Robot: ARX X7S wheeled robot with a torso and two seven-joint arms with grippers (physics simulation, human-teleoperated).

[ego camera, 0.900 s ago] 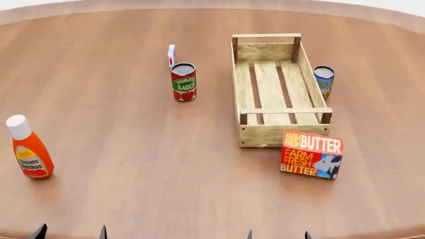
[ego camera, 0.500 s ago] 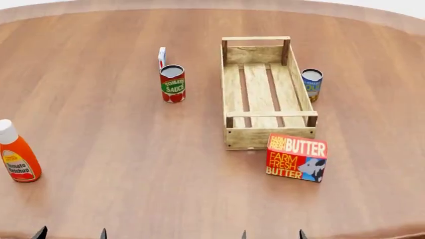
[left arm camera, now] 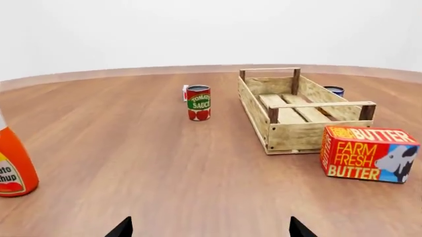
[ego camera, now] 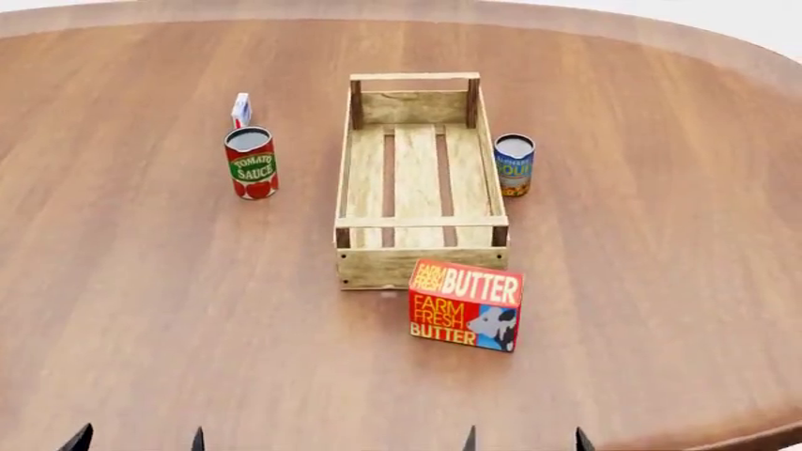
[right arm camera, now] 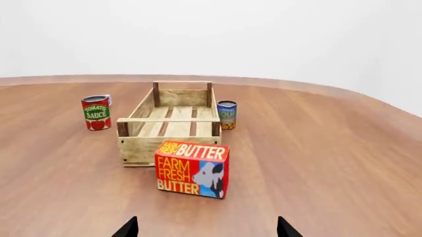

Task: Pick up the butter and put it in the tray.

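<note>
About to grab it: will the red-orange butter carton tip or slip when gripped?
The red-orange rectangular butter carton stands on a long edge, so a push high up may tip it. Its flat faces should suit the fingers, and it probably stays stiff, though glossy cardboard could slip.

Only the fingertips show. Left gripper [ego camera: 137, 439]: two small dark pointed tips, near-black, tapering to a narrow end, matte, no markings. Right gripper [ego camera: 524, 439]: same pair of dark wedge-shaped tips. In the wrist views, left gripper [left arm camera: 209, 228] and right gripper [right arm camera: 206, 227] each show as two black triangular points with plain flat faces. No cables, screws or labels can be made out.
</note>
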